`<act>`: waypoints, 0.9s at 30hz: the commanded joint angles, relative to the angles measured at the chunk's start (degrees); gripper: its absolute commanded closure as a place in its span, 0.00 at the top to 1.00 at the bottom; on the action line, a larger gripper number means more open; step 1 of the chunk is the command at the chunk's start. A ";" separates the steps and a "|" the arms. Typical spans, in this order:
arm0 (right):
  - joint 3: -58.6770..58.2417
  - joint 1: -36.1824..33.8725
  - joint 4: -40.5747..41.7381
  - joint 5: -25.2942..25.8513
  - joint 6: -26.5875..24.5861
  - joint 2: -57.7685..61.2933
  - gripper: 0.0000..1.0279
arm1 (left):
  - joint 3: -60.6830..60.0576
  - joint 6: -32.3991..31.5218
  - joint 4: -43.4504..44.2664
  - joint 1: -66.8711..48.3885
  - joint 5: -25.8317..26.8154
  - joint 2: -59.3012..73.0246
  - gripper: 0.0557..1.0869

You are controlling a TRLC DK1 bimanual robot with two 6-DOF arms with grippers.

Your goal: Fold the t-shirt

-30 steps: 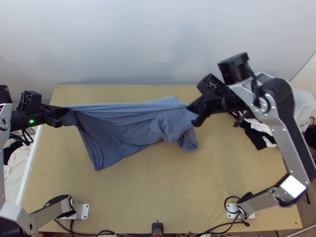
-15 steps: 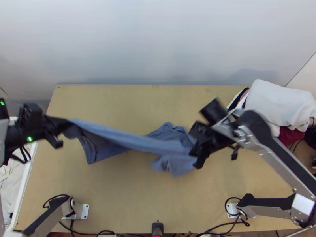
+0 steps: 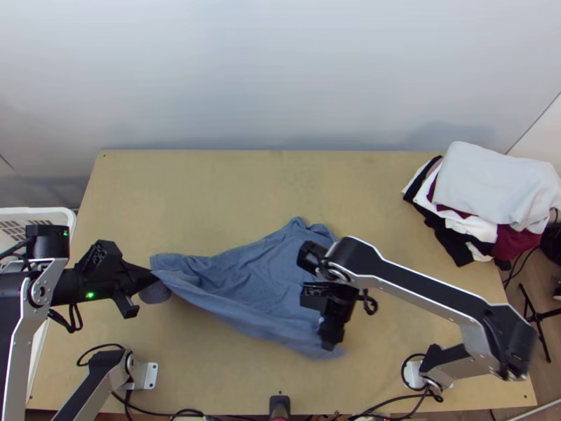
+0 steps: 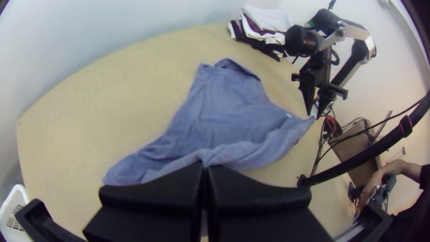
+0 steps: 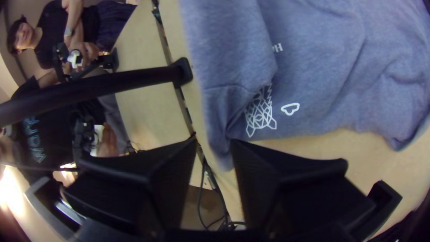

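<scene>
Pale grey wall (image 3: 280, 77) rises beyond the far edge of the light wooden tabletop (image 3: 210, 189). Across the tabletop's middle and toward its near edge lies the blue t-shirt (image 3: 259, 281), loosely spread and rumpled, not in any neat fold. One end reaches toward the left edge, and a long, soft roll of cloth runs along its near side. White outlines show on the fabric: an animal's face (image 5: 260, 114) and a small heart (image 5: 290, 108).

My left gripper (image 3: 153, 277) is over the left part of the tabletop, its two flat black fingers (image 4: 152, 190) brought together on the shirt, pinching the end nearest the left edge. My right gripper (image 3: 331, 342) points down at the shirt's near right corner, right of the tabletop's middle. Its fingers (image 5: 286, 175) stand partly apart, with a narrow gap between the tips and a point of blue cloth (image 5: 224, 161) at that gap; whether they touch it I cannot tell.

At the far right corner, a stack of clothes (image 3: 491, 186) in light grey, white, maroon and black hangs past the right edge. Just beside the left edge stands a white basket (image 3: 42, 216) with a slotted wall.
</scene>
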 commanded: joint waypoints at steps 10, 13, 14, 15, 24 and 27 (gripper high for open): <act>3.43 -20.34 -8.20 -15.69 -0.56 2.48 0.95 | -1.40 10.13 0.34 18.55 -1.08 4.76 0.04; 1.76 -25.18 -6.09 -14.02 1.81 3.71 0.95 | -1.49 9.95 -0.89 17.58 -0.55 3.97 0.04; 1.50 -26.41 -6.00 -13.93 1.99 4.32 0.93 | -1.67 9.87 -1.69 16.09 -0.64 2.91 0.04; 1.41 -27.38 -5.91 -13.84 2.07 4.94 0.93 | -2.11 9.87 -2.12 14.60 -0.73 1.86 0.04; 3.52 -28.61 1.03 -4.17 6.38 6.96 0.93 | -2.28 10.13 0.25 21.72 -1.60 2.12 0.04; 6.42 -29.57 4.72 2.24 8.67 7.31 0.93 | -0.26 8.46 1.65 25.93 -1.52 3.35 0.04</act>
